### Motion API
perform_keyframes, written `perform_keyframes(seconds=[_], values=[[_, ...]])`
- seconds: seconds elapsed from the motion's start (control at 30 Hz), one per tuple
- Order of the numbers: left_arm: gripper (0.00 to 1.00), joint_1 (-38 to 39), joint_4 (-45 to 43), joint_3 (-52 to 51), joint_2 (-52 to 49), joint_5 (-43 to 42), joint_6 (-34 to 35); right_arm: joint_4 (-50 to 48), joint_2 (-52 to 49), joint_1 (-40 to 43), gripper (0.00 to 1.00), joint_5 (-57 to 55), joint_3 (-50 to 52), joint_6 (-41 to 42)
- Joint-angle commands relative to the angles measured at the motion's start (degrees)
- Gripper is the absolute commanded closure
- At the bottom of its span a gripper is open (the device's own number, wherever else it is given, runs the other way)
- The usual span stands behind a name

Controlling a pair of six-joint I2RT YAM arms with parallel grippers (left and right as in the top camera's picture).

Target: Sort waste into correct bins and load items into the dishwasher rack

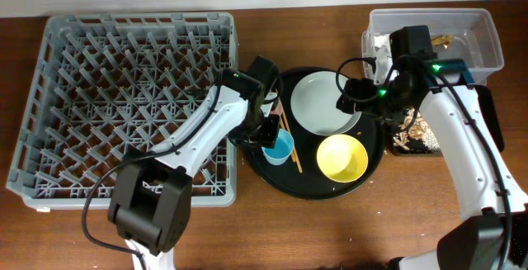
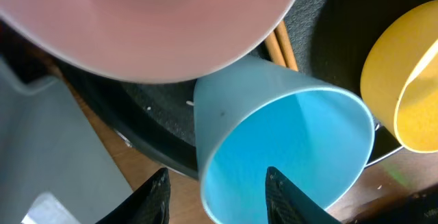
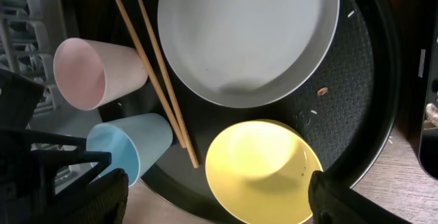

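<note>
The light blue cup (image 2: 294, 135) lies on its side on the round black tray (image 1: 305, 177), mouth toward my left gripper (image 2: 217, 200). That gripper is open, with one finger inside the cup's mouth and one outside its wall. The cup also shows in the overhead view (image 1: 280, 148). The pale pink cup (image 3: 92, 70) lies beside it. The chopsticks (image 3: 154, 66) lie between the cups and the white plate (image 3: 246, 32). My right gripper (image 3: 219, 200) is open wide above the white plate's right edge. The grey rack (image 1: 124, 97) stands at the left.
The clear tub (image 1: 487, 39) stands at the back right with white tissue and a gold wrapper inside. Beige food scraps (image 1: 412, 136) lie in the shallow black tray (image 1: 487, 109), partly hidden under my right arm. Both arms reach over the round tray.
</note>
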State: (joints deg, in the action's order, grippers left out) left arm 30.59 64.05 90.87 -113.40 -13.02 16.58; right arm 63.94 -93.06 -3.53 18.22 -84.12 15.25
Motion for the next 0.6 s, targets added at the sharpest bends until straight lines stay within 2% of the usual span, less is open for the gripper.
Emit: perform_keyframes(seconds=[0.0,0.07,0.13,0.2,0.27,0.37,0.43,0.47,0.5,0.53,0.57], values=[[0.57,-2.1,6.3,8.5,-0.4,0.4,-1.2,-0.3,-0.1,-4.8,0.2,-0.9,-0.3,-0.2],[0.56,-5.3,14.6,21.0,0.0,0.8,-4.8,-1.6,-3.6,-13.9,0.25,-5.2,-0.3,2.7],[0.56,-8.5,16.3,24.1,0.0,0.9,-5.6,-2.1,-7.8,-18.9,0.28,-5.2,-0.3,3.4],[0.55,-13.2,16.1,24.0,0.0,0.9,-5.8,-2.6,-11.6,-22.8,0.36,-5.4,-0.3,4.0],[0.48,-19.3,14.8,24.0,0.0,0.8,-6.0,-2.6,-16.9,-25.0,0.48,-5.7,-0.3,5.0],[0.47,-23.5,14.2,24.0,0.0,0.8,-6.0,-2.4,-19.8,-25.1,0.96,-5.6,-0.3,5.2],[0.47,-24.4,14.1,24.0,0.0,0.7,-6.0,-0.2,-16.0,-24.5,0.96,-4.9,-1.0,5.4],[0.44,-24.4,13.7,24.0,0.0,-2.0,-6.1,1.8,-9.9,-23.3,0.96,-5.2,-2.4,4.7],[0.38,-24.5,12.4,24.0,0.0,-8.9,-8.7,2.3,-5.3,-21.7,0.96,-4.9,-3.0,4.7],[0.3,-24.8,10.9,24.0,0.0,-21.6,-13.8,1.7,1.0,-17.7,0.96,-3.1,-3.0,4.8],[0.23,-25.4,9.4,24.0,0.0,-37.7,-20.4,-1.3,4.8,-11.5,0.96,3.5,-3.0,4.3]])
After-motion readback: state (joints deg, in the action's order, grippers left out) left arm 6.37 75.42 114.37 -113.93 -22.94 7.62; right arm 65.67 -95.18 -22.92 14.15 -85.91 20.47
